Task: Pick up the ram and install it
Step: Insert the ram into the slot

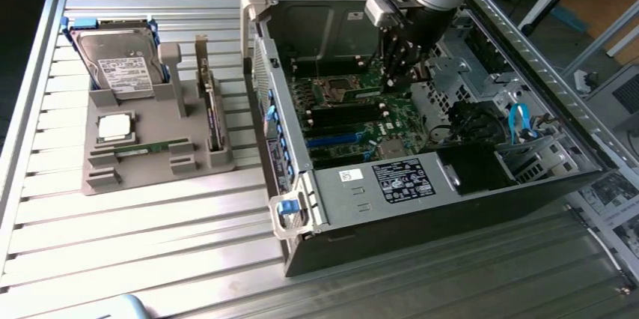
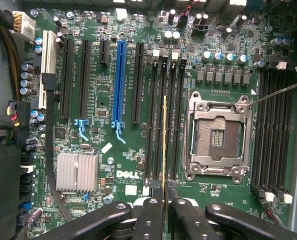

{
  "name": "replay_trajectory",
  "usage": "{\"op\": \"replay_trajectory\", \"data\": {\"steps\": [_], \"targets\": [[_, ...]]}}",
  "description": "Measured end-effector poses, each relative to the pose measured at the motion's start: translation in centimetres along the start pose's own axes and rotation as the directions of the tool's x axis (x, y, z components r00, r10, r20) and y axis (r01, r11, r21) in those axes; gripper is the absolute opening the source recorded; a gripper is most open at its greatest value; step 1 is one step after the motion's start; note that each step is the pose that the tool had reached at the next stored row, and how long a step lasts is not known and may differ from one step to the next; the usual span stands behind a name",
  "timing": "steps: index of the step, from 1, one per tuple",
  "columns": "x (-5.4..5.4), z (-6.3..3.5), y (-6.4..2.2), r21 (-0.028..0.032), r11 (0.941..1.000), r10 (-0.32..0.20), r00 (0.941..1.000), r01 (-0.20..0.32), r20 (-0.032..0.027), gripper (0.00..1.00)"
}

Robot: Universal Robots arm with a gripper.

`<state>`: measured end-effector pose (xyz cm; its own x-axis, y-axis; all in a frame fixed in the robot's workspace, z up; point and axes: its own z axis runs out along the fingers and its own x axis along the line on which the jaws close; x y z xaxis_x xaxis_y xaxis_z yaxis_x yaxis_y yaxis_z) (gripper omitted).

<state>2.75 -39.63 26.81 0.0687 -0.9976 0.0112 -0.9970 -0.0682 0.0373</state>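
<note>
Seen from the wrist, the fingers (image 2: 164, 200) pinch the ram (image 2: 164, 140) edge-on over the motherboard's (image 2: 103, 100) memory slots (image 2: 158, 115); outside, it shows to the left of the gripper.

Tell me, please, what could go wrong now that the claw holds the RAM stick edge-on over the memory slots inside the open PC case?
1. The RAM stick hangs between narrow memory slots that lie close together; a small offset could seat it in the wrong one or on a ridge.
2. The claw grips only one end, so the stick might tilt when pressed.
3. The open CPU socket lies right beside the slots; a slip could damage it.
</note>
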Motion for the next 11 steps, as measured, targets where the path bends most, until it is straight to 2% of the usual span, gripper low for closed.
{"op": "replay_trajectory", "data": {"steps": [11], "targets": [[-0.1,0.39,1.08,0.0000,1.0000,0.000,1.0000,0.000,0.0001,0.13]]}}
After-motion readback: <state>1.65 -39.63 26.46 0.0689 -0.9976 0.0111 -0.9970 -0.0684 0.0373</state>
